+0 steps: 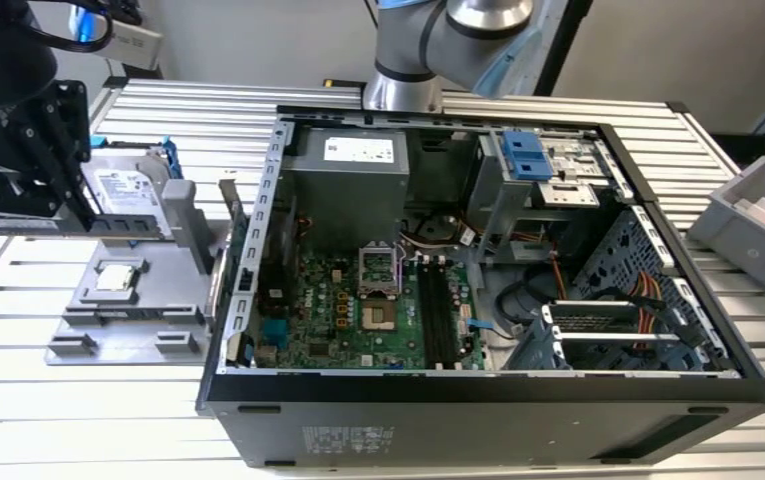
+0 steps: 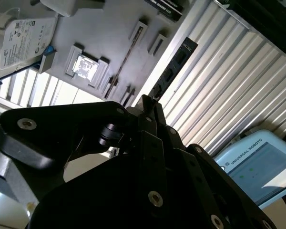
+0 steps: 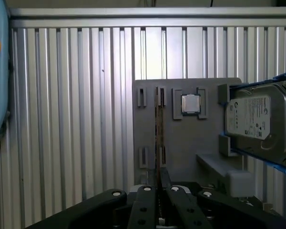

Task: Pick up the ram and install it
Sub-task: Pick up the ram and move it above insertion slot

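Your pincer is clenched on the ram at the exterior view's left, and the stick hangs level and on edge above the grey tray. Both wrist views show the fingers pressing its flat faces. The thin board runs straight out from the tips in the first wrist view, and its dark chips face the camera in the second wrist view. That hold looks deliberate: it seems to leave the long contact edge free below.

Under the ram, the tray sits on the slatted metal surface. Its small notched posts appear made to stand a stick upright so the fingers can close on it from above. From the second wrist view, I judge the ram to be clear of them.

On the same tray, the small square silver chip lies in its own pocket. The blue-framed hard drive sits behind it, and both are apart from the pincer.

Further right, the computer case lies on its side with the panel off. This turns the motherboard and its long black slots upward, probably so that a part can come straight down into them. The ram is well apart from those slots.

A grey bin stands at the far right.
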`<state>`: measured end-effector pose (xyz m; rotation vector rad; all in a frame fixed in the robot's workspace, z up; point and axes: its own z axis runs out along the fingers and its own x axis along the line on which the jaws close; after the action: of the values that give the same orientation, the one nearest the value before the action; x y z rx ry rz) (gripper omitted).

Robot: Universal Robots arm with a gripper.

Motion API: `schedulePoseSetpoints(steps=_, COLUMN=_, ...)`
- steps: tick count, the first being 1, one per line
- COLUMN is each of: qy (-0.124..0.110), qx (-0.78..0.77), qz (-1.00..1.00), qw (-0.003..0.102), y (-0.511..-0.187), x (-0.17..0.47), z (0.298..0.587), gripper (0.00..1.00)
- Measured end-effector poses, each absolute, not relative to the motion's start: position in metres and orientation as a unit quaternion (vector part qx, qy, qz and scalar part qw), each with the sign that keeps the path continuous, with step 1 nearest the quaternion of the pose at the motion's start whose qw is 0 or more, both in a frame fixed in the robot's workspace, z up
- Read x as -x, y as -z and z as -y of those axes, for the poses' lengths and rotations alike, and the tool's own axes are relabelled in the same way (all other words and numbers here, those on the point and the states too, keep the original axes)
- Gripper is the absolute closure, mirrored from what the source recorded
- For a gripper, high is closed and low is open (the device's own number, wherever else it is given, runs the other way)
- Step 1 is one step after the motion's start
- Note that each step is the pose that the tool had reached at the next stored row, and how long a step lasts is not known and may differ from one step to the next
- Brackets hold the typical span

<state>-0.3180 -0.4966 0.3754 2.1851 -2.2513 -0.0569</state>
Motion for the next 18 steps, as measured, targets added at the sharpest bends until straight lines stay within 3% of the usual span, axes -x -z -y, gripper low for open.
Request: schedulePoseSetpoints(steps=18, qy=0.018, qx=-0.696, qz=0.717, qw=0.002, y=-0.3753, x=0.3097, z=0.4967, gripper=1.00)
